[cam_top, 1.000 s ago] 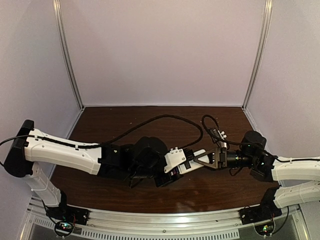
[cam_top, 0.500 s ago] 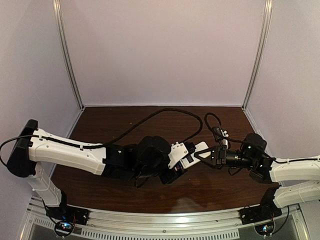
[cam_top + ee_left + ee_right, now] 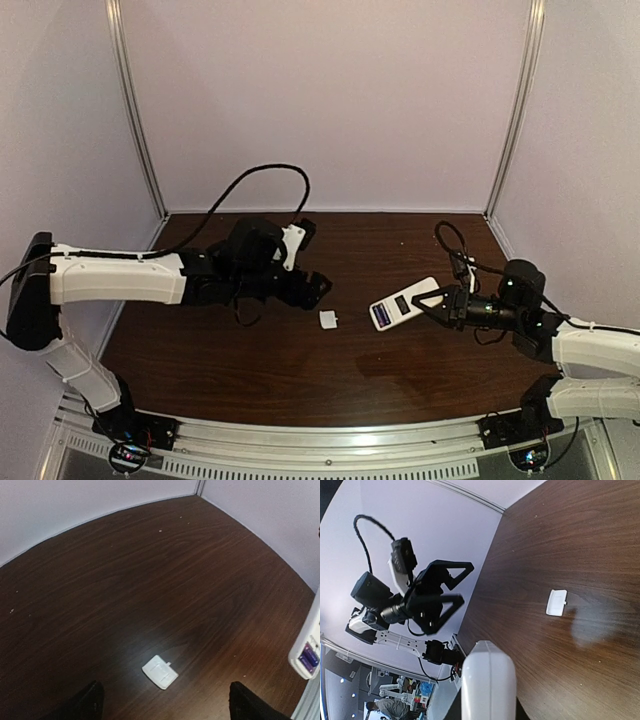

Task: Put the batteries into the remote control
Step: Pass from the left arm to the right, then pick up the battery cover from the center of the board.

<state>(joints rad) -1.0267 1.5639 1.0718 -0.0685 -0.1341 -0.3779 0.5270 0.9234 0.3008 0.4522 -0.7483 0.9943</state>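
Remote control lengthwise leftward from right claw

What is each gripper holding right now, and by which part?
The right gripper grips the remote control by the end nearest its wrist; the left gripper is open and empty.

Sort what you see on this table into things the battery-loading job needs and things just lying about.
Needed for the job:
- white rectangular plastic remote control, clamped in the right gripper
- purple-blue patch at the remote's end, possibly the batteries

Also needed for the job:
- small flat white plastic cover piece, loose on the dark wooden table, apart from both arms
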